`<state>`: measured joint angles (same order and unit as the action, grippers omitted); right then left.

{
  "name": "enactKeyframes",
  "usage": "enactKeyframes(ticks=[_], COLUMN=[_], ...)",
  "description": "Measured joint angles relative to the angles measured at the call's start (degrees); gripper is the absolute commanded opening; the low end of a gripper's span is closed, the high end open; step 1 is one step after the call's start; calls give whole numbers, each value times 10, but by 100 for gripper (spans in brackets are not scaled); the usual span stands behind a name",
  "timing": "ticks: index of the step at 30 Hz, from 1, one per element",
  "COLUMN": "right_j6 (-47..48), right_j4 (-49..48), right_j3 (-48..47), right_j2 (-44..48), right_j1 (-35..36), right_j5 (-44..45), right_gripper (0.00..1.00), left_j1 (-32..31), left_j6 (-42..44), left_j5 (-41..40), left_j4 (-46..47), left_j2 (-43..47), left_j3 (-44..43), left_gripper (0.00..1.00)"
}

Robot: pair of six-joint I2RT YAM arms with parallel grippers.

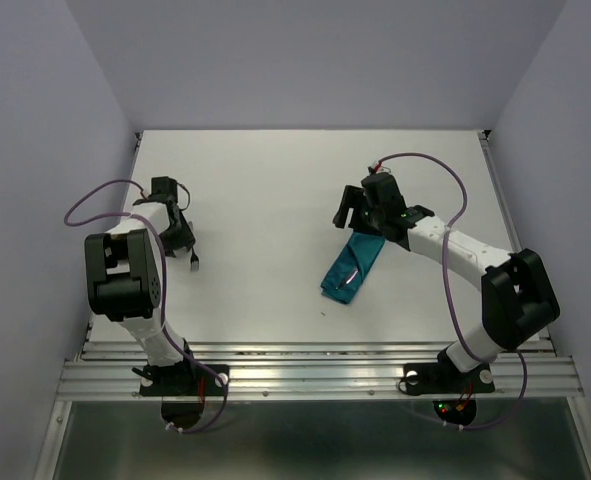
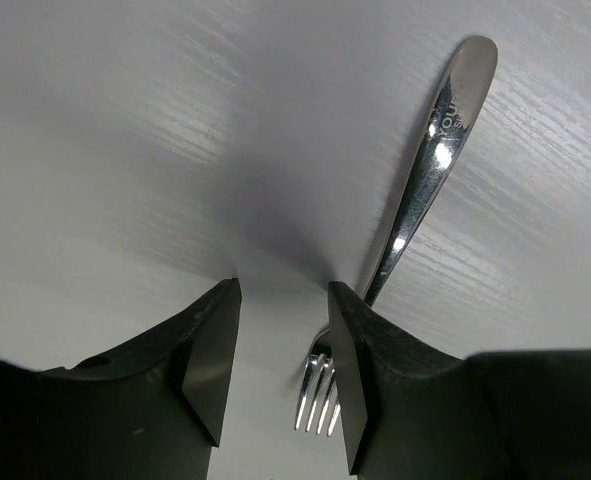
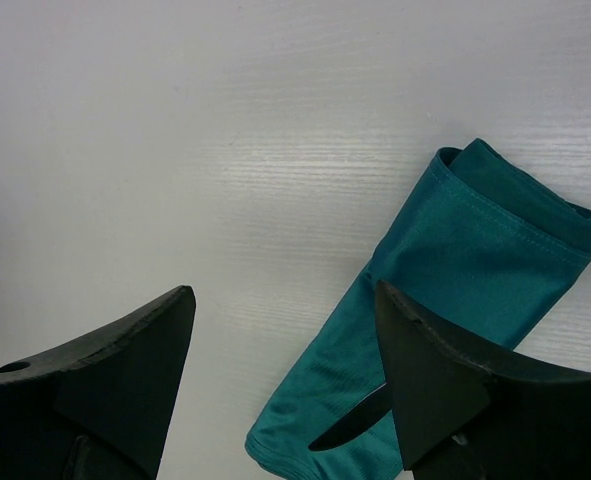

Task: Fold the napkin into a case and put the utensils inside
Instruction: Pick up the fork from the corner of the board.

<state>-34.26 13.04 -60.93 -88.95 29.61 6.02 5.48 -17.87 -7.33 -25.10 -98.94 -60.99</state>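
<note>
The teal napkin (image 1: 353, 268) lies folded into a long narrow case (image 3: 465, 270) right of the table's middle. A dark pointed knife blade (image 3: 360, 425) rests on the cloth's near end. My right gripper (image 3: 283, 295) hovers open over the case's far end, its right finger above the cloth and nothing between the fingers; it also shows from above (image 1: 355, 210). A silver fork (image 2: 425, 170) lies flat on the white table at the left (image 1: 193, 262). My left gripper (image 2: 283, 290) is open low over it, with the tines beside the right finger (image 2: 360, 360).
The white table (image 1: 265, 200) is bounded by lilac walls at the back and both sides. A metal rail (image 1: 315, 365) runs along the near edge, where both arm bases are bolted. Purple cables loop off each arm.
</note>
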Motion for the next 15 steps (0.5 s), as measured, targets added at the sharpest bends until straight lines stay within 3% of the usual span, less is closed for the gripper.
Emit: enactKeyframes(ticks=[15], right_j6=[0], right_j4=[0], right_j3=[0], right_j2=[0], right_j1=[1], right_j5=[-4], right_gripper=[78], left_j1=[0], left_j6=[12], left_j5=[55], left_j4=[44], left_j2=[51], left_j3=[3], left_gripper=[56])
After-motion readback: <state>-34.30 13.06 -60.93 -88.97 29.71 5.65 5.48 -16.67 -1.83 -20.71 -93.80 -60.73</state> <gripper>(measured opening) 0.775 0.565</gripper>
